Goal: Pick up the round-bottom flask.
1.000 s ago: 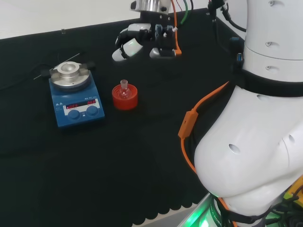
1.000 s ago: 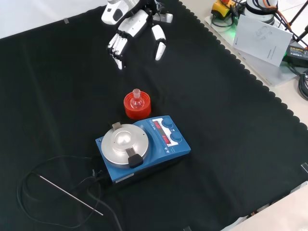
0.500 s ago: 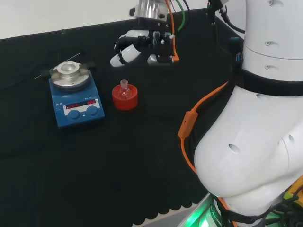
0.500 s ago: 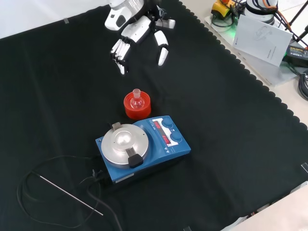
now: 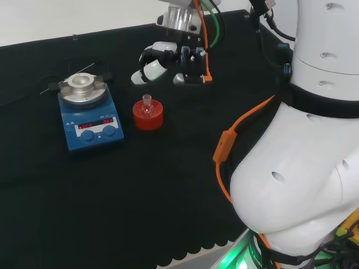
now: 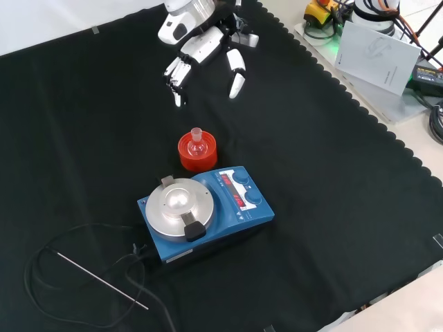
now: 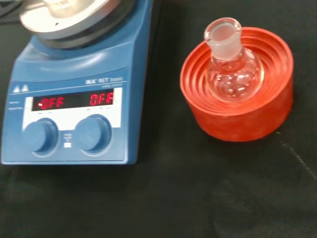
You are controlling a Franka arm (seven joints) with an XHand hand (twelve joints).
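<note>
The hand (image 6: 204,45), fingers relaxed and holding nothing, hangs toward the desk's (image 6: 332,207) far edge. The round-bottom flask (image 6: 197,144) sits upright in its red stand (image 6: 196,153) mid-desk, beside the blue stirrer (image 6: 204,211). A skewed descent could tip the flask.

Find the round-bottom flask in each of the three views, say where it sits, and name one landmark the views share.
Head view: the round-bottom flask sits in the red ribbed stand, left of centre, right of the blue hotplate.
Front view: the flask stands at centre, just above the hotplate, below the hand.
Wrist view: the flask sits upright in the stand.
Shared landmark: the blue hotplate beside the stand.
</note>
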